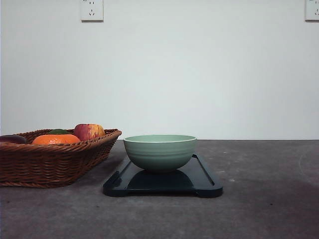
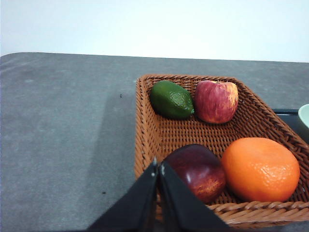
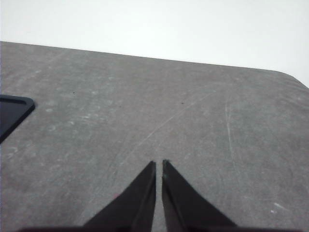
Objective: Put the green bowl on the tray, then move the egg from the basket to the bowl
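Green bowl (image 1: 160, 152): sits upright in the middle of the tray (image 1: 207, 180); the first step looks done.
Basket (image 1: 55, 162): stands on the desk (image 1: 259, 209) just beside the tray, on the left arm's side.
Egg: none can be made out; the left wrist view shows a lime (image 2: 171, 99), an apple (image 2: 216, 101), a dark red fruit (image 2: 198, 171) and an orange (image 2: 260, 168).
Left tool (image 2: 159, 169): tips together, empty, hovering at the basket's near rim.
Right tool (image 3: 159, 166): tips nearly together, empty, over bare desk beside the tray corner.
Step in hand: probably the transfer; part the left tool's tips before descending and grasp gently, clear of neighbouring fruit.
View contrast: the front view gives the bowl's seating; the left wrist view gives the basket's interior.
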